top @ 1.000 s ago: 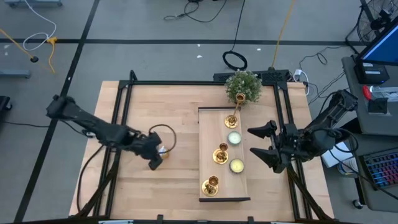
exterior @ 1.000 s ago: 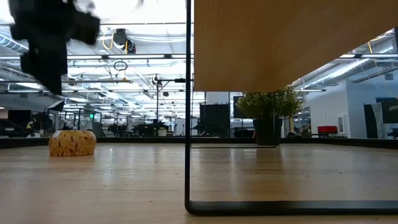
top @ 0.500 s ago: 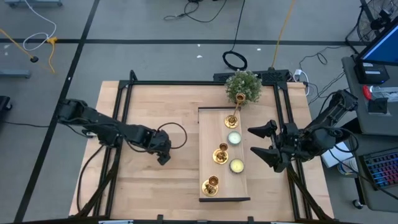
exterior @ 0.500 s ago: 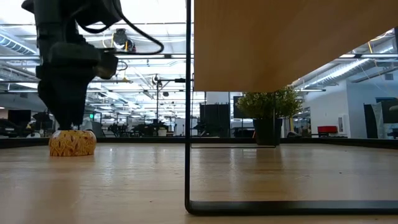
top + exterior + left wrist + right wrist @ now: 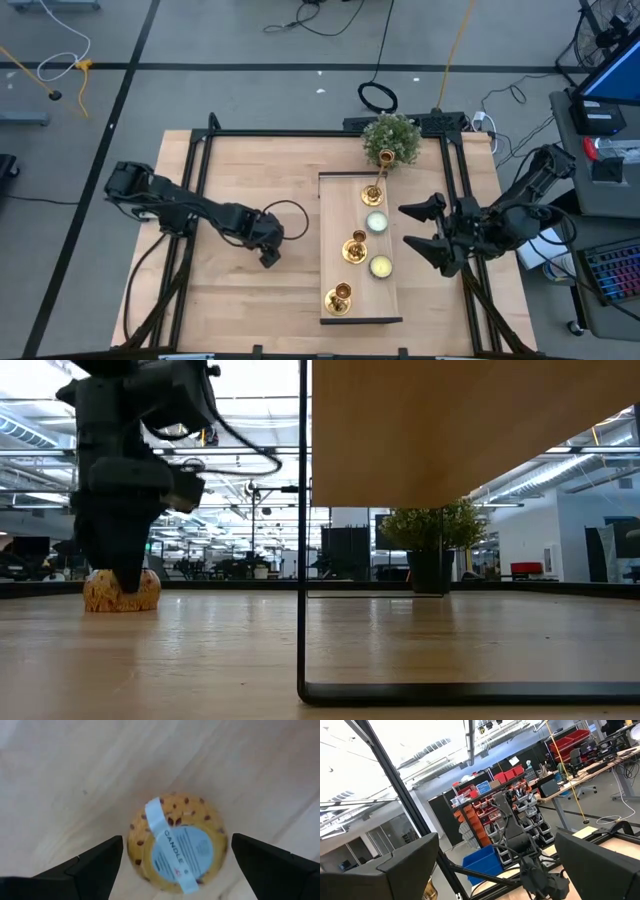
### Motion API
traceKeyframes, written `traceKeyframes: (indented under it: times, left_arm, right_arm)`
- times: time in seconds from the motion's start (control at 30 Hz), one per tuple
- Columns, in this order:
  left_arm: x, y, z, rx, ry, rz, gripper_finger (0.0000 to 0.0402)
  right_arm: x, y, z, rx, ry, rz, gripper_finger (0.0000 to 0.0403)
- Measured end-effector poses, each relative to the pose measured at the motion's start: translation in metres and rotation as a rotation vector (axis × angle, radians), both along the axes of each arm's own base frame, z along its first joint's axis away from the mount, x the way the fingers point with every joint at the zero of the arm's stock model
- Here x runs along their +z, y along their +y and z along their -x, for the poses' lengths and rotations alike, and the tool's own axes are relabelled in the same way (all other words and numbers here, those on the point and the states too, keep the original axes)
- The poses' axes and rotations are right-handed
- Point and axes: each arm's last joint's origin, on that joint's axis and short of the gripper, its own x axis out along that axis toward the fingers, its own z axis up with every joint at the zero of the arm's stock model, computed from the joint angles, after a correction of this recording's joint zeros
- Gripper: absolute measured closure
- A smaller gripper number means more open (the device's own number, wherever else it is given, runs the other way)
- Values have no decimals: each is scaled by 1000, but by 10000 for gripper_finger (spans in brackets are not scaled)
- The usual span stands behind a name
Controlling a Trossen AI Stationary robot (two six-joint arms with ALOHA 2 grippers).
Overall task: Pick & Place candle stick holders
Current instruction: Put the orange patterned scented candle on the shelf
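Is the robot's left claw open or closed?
Open: the left gripper has its fingers spread either side of a yellow candle, not touching it.

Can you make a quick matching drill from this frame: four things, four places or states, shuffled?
Things:
1. left end effector
2. right end effector
3. potted plant
4. speckled candle

Places or states:
A. at the far end of the wooden shelf
B. open, waiting to the right of the shelf
C. on the bare table, label side up
D. open, low over the candle

Pairs: 1-D, 2-B, 3-A, 4-C
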Motion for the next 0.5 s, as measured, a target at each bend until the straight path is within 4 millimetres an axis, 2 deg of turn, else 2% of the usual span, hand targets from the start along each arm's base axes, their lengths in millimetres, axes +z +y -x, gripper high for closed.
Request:
traceKeyframes:
  times: [0.27,0.47,0.5]
  left_arm:
    - [-5,0,-1,22,48,-5,39]
    - [-3,-1,-5,16,19,-4,111]
    - [-1,-1,-6,11,14,-4,111]
  right_arm:
    - [0,0,0,0,0,0,9]
    - [0,0,0,0,-1,2,9]
    - [0,0,0,0,-1,1,9]
